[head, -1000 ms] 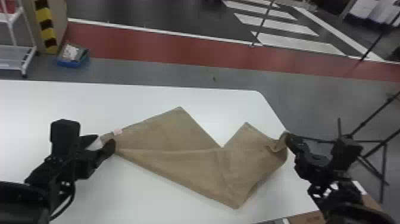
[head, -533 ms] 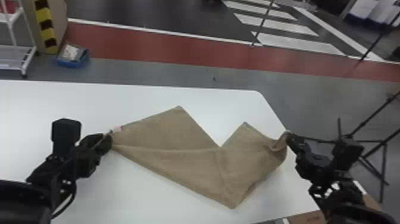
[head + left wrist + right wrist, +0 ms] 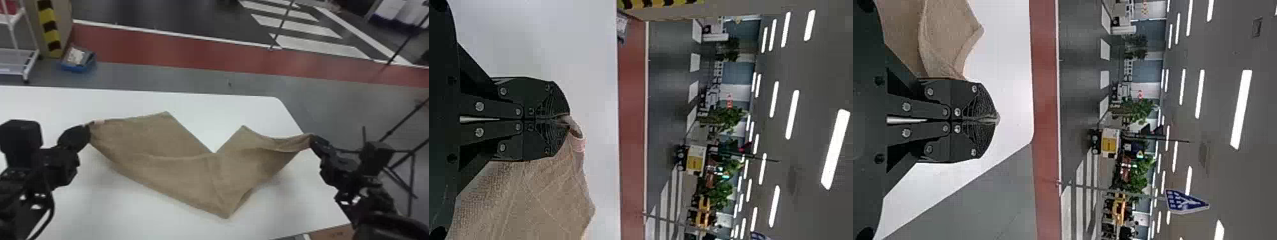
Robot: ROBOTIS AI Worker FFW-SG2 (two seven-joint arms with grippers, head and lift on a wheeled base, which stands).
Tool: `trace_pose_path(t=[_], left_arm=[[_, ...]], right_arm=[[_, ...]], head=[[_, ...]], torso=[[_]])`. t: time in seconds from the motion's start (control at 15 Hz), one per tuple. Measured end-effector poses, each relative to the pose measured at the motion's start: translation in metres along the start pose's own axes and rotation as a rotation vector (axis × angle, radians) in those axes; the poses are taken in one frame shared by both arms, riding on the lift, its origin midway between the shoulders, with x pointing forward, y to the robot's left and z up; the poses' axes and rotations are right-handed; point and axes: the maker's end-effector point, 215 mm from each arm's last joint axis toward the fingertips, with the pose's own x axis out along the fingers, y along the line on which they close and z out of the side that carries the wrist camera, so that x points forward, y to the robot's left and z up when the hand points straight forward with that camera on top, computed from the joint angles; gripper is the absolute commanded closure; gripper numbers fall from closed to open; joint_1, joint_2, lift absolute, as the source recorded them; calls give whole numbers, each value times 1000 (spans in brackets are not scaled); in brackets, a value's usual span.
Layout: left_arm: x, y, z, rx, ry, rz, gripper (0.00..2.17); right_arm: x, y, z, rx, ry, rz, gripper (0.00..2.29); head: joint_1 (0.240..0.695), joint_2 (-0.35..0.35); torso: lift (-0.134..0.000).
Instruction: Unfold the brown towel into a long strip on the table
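Observation:
The brown towel (image 3: 178,159) spans between both grippers, with a V-shaped notch at its far side and a low point toward the near edge. At its left corner, by a small pale tag, my left gripper (image 3: 88,127) is shut on the cloth. My right gripper (image 3: 313,140) pinches the opposite corner near the table's right edge. In the left wrist view the left gripper (image 3: 566,119) has its fingers together on the towel (image 3: 544,200). The right wrist view has the right gripper (image 3: 995,119) closed on a bit of the towel (image 3: 945,40).
The white table (image 3: 127,213) lies beneath, its rounded far right corner behind the towel. A brown box (image 3: 332,233) shows at the near right edge. Beyond the table are a blue bin (image 3: 78,63) on the floor, a white rack (image 3: 28,60) and black stand legs (image 3: 411,178) at the right.
The left gripper has closed on the towel's left corner, and that side now appears lifted, its near edge bowing. The right part is pulled straighter toward the right gripper.

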Motion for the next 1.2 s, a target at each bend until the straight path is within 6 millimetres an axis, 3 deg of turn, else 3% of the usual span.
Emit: trace_pose_path(t=[0.2, 0.4, 0.53, 0.67, 0.87, 1.07, 1.13, 1.2], left_arm=[[-45, 36, 58, -5, -79, 112, 1744], [-85, 76, 89, -6, -88, 224, 1744], [-106, 87, 101, -11, -81, 263, 1744], [-118, 86, 113, -10, -95, 271, 1744], [-118, 80, 119, -14, -106, 261, 1744], [-91, 96, 115, -22, -97, 278, 1744], [-75, 107, 116, -27, -94, 290, 1744], [-59, 121, 118, -38, -96, 308, 1744]], right_arm=[[1, -9, 32, -33, -27, 1, 1652], [-5, -38, 59, -43, -49, -18, 1649], [-12, -31, 70, -58, -55, 33, 1649], [-14, -11, 70, -77, -46, 78, 1649], [6, 44, 61, -79, 6, 163, 1649], [50, 98, 73, -69, 27, 228, 1652], [70, 115, 85, -73, 24, 241, 1649], [89, 128, 99, -77, 17, 247, 1649]], head=[[695, -348], [693, -333], [689, -319], [686, -300], [688, -260], [665, -178], [633, -131], [633, -131]], torso=[[-117], [-117], [-117], [-117], [-117], [-117], [-117], [-117]])
